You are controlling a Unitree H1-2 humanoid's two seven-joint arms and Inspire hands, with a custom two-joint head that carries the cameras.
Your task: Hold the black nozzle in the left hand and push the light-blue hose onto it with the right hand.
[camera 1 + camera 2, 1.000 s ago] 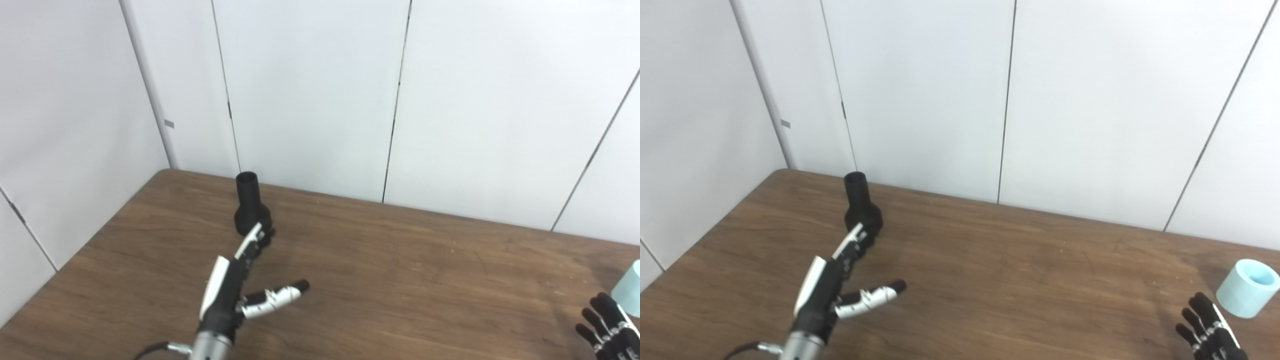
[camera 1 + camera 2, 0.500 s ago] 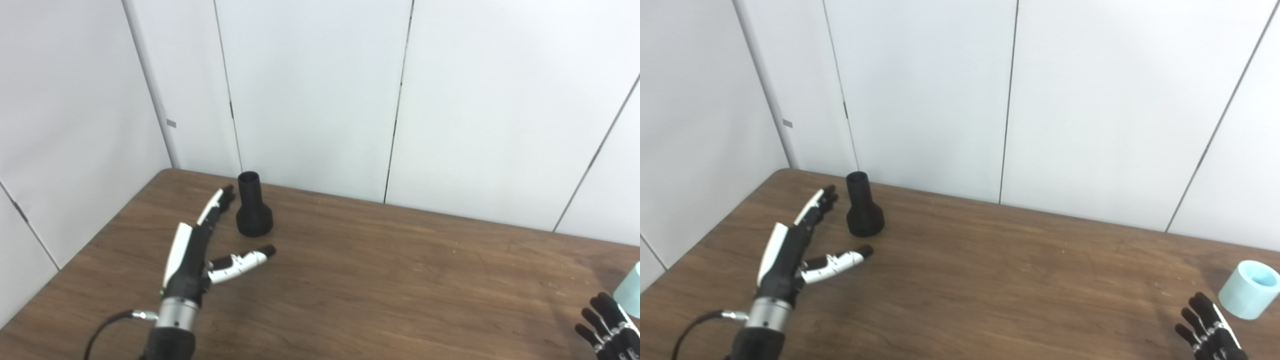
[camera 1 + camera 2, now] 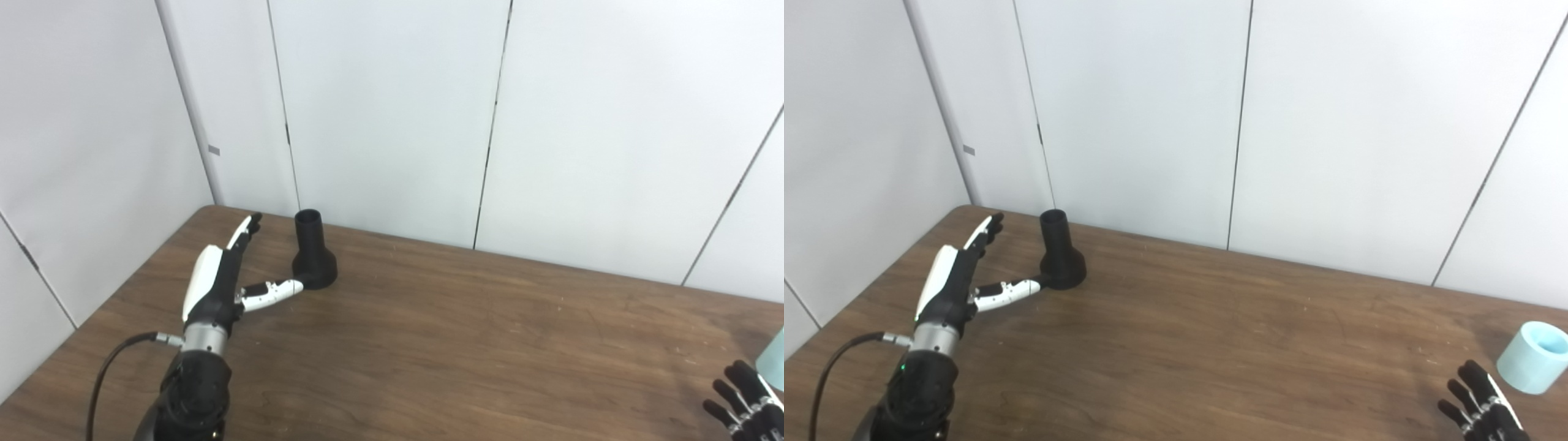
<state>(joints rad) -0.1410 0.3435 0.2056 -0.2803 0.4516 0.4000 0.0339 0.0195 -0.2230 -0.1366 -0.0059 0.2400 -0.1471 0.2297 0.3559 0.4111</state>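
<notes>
Standing upright at far left of tabletop: black nozzle, rigid, light-looking; best gripped at narrow neck. Left hand spread, empty, thumb near base. Light-blue hose far right beside empty, spread right hand.

Bare lab-like test bay, plain white wall panels, brown wood-grain table

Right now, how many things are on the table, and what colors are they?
Black: 1, the black nozzle, standing upright near the open left hand.
Light blue: 1, the light-blue hose piece, beside the right hand.
Total: 2 things on the brown table.
</notes>
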